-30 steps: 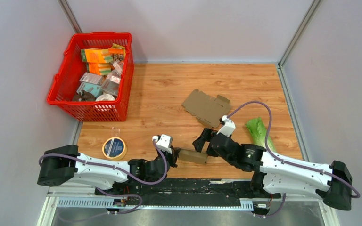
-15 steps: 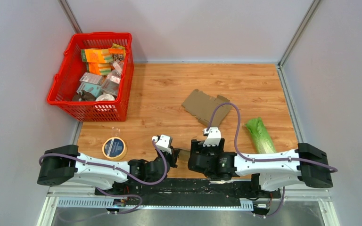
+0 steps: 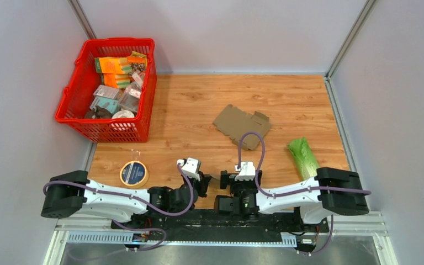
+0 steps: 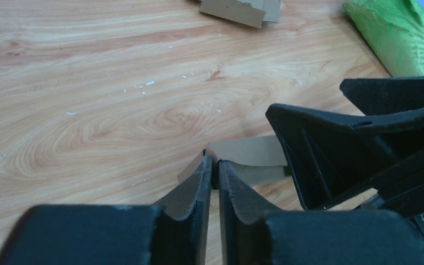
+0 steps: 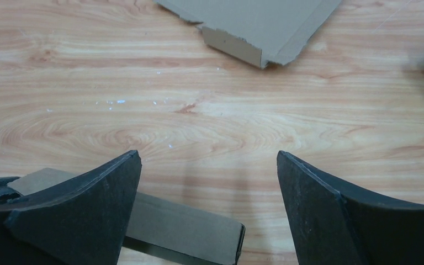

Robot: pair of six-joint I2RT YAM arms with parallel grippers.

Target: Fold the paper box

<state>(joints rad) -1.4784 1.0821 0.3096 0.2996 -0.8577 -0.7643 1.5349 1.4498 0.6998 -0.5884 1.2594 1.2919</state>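
While the top view hides the paper box [image 5: 182,226] under my two wrists at the near edge of the table [image 3: 182,110], my wrist cameras show it lying flat there. My left claw [image 4: 212,165] is pinched nearly shut, seemingly on the box's left corner. My right claw [image 5: 208,160] gapes wide above it, gripping nothing. A flat cardboard blank [image 3: 242,126] lies farther off.
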